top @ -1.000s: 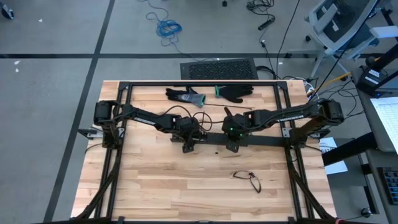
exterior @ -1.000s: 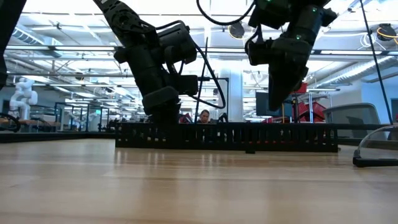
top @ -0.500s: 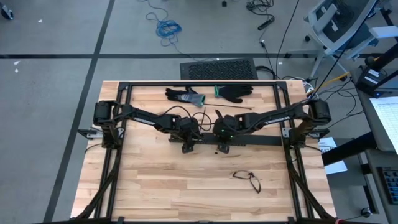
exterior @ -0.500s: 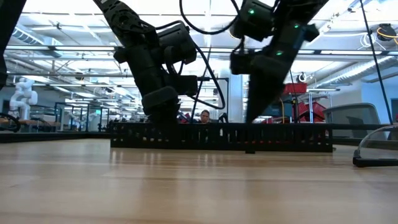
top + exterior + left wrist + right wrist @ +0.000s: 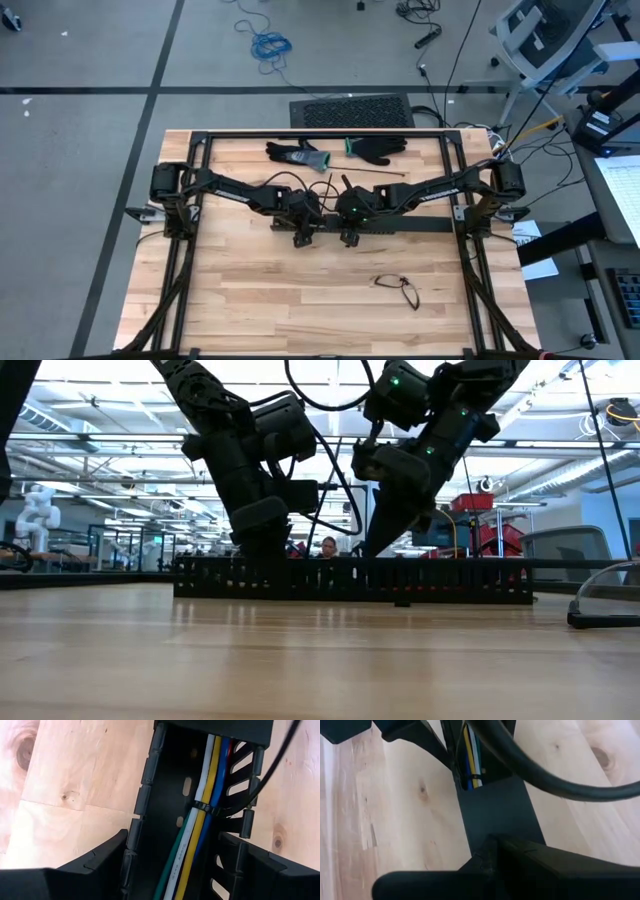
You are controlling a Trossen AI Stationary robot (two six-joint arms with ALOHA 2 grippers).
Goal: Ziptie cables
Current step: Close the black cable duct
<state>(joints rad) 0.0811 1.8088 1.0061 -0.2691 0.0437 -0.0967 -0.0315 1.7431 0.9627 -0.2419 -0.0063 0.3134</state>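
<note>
Two dark arms now crowd the middle of the long black slotted plastic duct (image 5: 400,226), because the right end effector (image 5: 349,236), fingers pressed together and empty, has slid along the duct from further right until it sits just beside the left end effector (image 5: 301,235). The left one has not budged; its fingers (image 5: 90,865) stand apart, gripping the duct by its two side walls. Inside the channel lies the bundle of thin green, white, yellow, blue and red cables (image 5: 197,825), and a thin black tie (image 5: 206,809) already rings them at one spot, seen from the left wrist. I would judge the right arm is closing in to work on that tie or the wires near it, though with shut fingers it can only press or nudge for the moment. The duct's slotted walls hem the wires in, and the two wrists leave little room between them. Elsewhere on the wooden desk (image 5: 250,300) lie a grey-and-black work glove (image 5: 296,154), a black glove (image 5: 378,148), and a pair of dark-framed glasses (image 5: 400,287), all well apart from the job.
</note>
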